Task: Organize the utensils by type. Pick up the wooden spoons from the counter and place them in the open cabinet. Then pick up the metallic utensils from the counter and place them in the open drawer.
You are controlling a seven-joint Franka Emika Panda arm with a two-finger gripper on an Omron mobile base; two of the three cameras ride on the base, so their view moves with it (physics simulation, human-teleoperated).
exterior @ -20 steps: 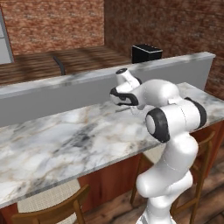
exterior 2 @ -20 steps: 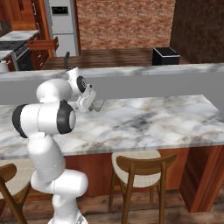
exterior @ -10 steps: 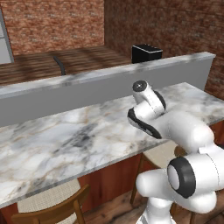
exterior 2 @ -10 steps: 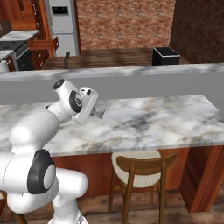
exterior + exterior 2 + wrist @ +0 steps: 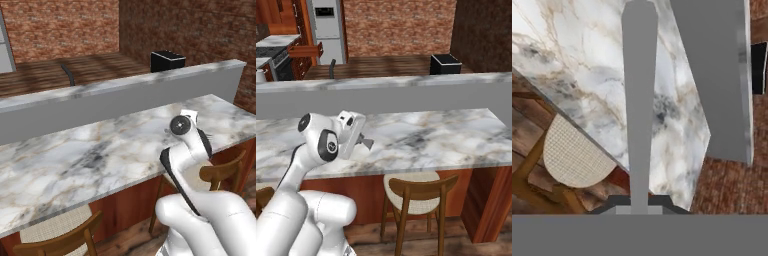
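Note:
In the hand view my gripper [image 5: 639, 201] is shut on a metallic utensil [image 5: 639, 100], a flat silver-grey strip that runs straight up from between the fingertips; fork or spoon I cannot tell. It hangs above the near edge of the counter [image 5: 577, 55]. In the right base view the gripper [image 5: 365, 143] sits just over the counter's [image 5: 431, 140] front edge at the left, a short grey stub of the utensil [image 5: 369, 144] poking out. The wooden spoons, the open cabinet and the open drawer are out of view.
A grey raised ledge [image 5: 125, 100] [image 5: 406, 95] runs along the back of the counter [image 5: 100, 150]. Wooden stools [image 5: 416, 187] [image 5: 222, 172] [image 5: 55, 235] stand under the front edge. A black bin [image 5: 167, 61] sits beyond the ledge by the brick wall.
The arm has folded down and swung from near the ledge toward the counter's front edge. The gripper stays shut on the grey utensil.

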